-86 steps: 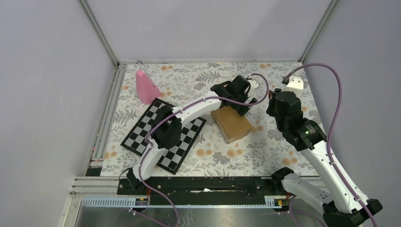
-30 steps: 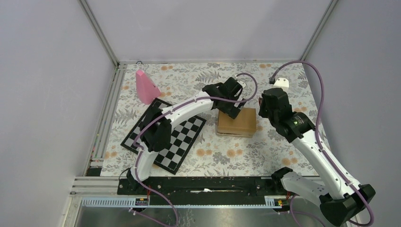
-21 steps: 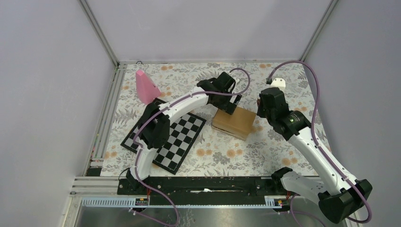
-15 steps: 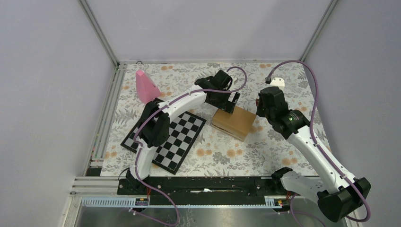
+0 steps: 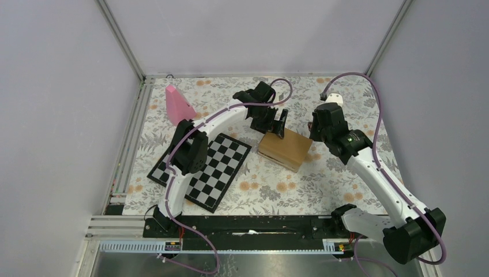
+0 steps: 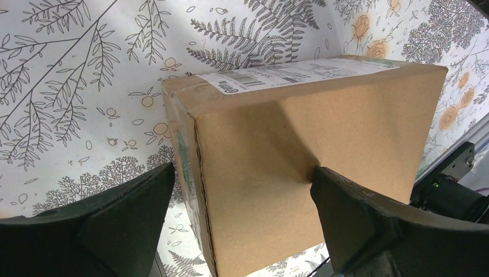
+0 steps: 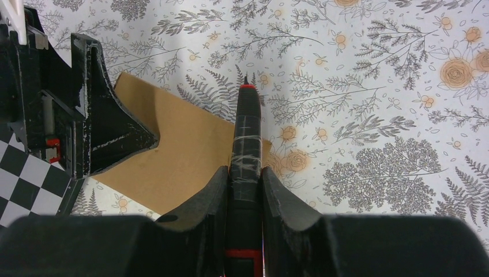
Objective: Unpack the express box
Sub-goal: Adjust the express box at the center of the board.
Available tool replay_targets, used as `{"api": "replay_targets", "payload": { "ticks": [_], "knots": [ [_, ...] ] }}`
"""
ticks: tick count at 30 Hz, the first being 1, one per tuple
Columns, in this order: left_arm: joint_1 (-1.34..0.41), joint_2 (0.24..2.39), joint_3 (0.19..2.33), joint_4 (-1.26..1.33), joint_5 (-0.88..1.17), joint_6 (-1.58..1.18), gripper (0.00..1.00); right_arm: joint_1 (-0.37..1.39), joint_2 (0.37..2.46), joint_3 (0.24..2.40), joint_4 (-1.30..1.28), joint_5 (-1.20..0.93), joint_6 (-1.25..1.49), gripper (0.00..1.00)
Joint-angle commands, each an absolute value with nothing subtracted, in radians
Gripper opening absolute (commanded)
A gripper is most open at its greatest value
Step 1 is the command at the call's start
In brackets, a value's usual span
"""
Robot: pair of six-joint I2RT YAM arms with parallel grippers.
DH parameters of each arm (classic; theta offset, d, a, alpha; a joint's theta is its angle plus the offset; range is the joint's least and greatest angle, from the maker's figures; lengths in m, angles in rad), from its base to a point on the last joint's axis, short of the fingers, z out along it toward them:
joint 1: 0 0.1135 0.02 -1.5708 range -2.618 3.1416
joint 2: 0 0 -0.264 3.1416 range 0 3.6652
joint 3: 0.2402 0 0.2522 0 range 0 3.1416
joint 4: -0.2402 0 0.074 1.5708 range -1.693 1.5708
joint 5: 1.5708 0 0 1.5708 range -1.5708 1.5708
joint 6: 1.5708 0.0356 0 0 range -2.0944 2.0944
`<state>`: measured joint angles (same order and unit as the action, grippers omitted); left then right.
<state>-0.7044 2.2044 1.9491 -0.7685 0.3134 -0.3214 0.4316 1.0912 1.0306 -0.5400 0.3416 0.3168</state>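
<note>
The express box point(image 5: 284, 148), a plain brown carton, lies tilted on the floral mat at mid-table. In the left wrist view the box point(image 6: 305, 144) has a barcode label point(image 6: 277, 72) on its far face. My left gripper point(image 5: 278, 124) is open at the box's far-left corner. In its wrist view the left gripper point(image 6: 242, 170) straddles that corner: the right finger point(image 6: 357, 219) touches the cardboard, the left finger point(image 6: 115, 213) stands just off the side. My right gripper point(image 7: 245, 173) is shut on a black tool point(image 7: 246, 133) with a red tip, at the box's right edge point(image 7: 179, 156).
A pink cone point(image 5: 177, 105) stands at the back left. A chessboard point(image 5: 202, 164) lies left of the box, under the left arm. Grey enclosure walls close in the mat on three sides. A metal rail runs along the near edge.
The box has been turned on the mat from one slant to the opposite. My left gripper has swung back and left to its far corner. My right gripper has moved in toward the box.
</note>
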Motion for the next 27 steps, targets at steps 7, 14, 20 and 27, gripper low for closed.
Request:
{"api": "replay_targets", "payload": {
  "ticks": [7, 14, 20, 27],
  "knots": [
    [-0.676, 2.266, 2.003, -0.833, 0.267, -0.356, 0.99, 0.407, 1.123, 1.034, -0.460, 0.289, 0.303, 0.00],
    [-0.667, 2.293, 2.016, -0.838, 0.260, -0.399, 0.99, 0.397, 1.156, 1.050, -0.440, 0.265, 0.294, 0.00],
    [-0.646, 2.341, 2.085, -0.866, 0.248, -0.420, 0.99, 0.391, 1.196, 1.075, -0.420, 0.250, 0.297, 0.00],
    [-0.632, 2.369, 2.131, -0.877, 0.220, -0.434, 0.99, 0.378, 1.255, 1.123, -0.393, 0.256, 0.304, 0.00]
  ]
}}
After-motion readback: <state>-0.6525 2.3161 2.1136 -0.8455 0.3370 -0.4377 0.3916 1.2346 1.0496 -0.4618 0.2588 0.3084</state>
